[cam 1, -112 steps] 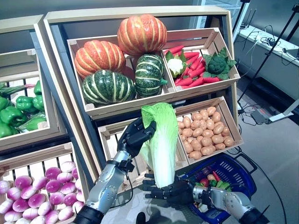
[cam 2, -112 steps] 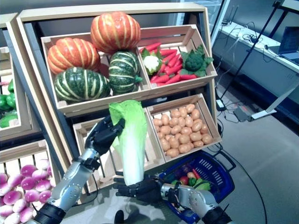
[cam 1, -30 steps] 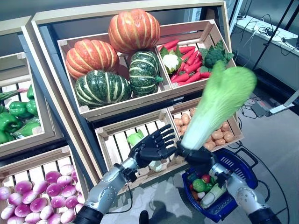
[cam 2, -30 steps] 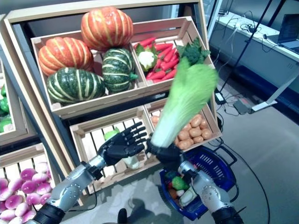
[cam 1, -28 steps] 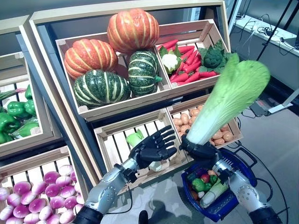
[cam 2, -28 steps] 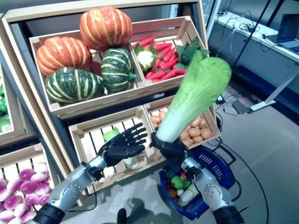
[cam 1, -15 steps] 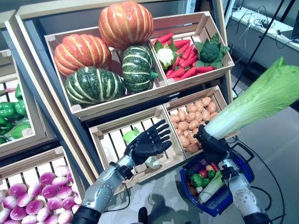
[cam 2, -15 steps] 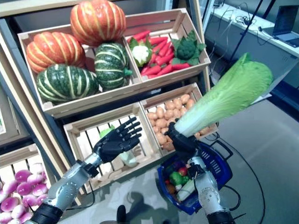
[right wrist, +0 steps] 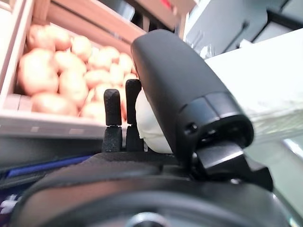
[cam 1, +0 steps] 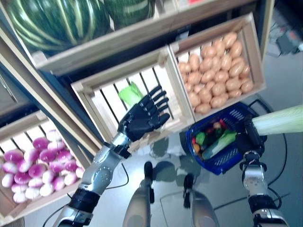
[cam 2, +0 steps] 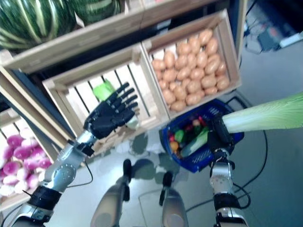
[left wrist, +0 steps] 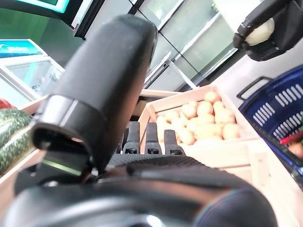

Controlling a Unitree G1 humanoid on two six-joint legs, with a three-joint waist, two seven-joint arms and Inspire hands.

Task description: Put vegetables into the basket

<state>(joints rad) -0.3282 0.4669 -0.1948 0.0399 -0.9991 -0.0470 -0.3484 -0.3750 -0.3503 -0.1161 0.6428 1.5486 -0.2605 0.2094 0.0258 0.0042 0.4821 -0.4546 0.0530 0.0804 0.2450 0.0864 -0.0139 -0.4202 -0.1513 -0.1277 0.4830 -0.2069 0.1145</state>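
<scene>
My right hand is shut on the white stem end of a long napa cabbage. The cabbage lies nearly level, with its leafy end running out past the right edge. The hand hovers over the right side of the blue basket on the floor, which holds several vegetables. In the right wrist view the thumb curls over the cabbage stem. My left hand is open with fingers spread in front of a slatted wooden crate. A small green cabbage lies in that crate.
A crate of potatoes sits just behind the basket. A crate of purple turnips is at the lower left. Green striped pumpkins fill the shelf above. A long green vegetable lies in the basket.
The camera has tipped downward. My right hand has swung the cabbage down and to the right until it lies nearly level above the basket. The left hand has opened by the slatted crate.
</scene>
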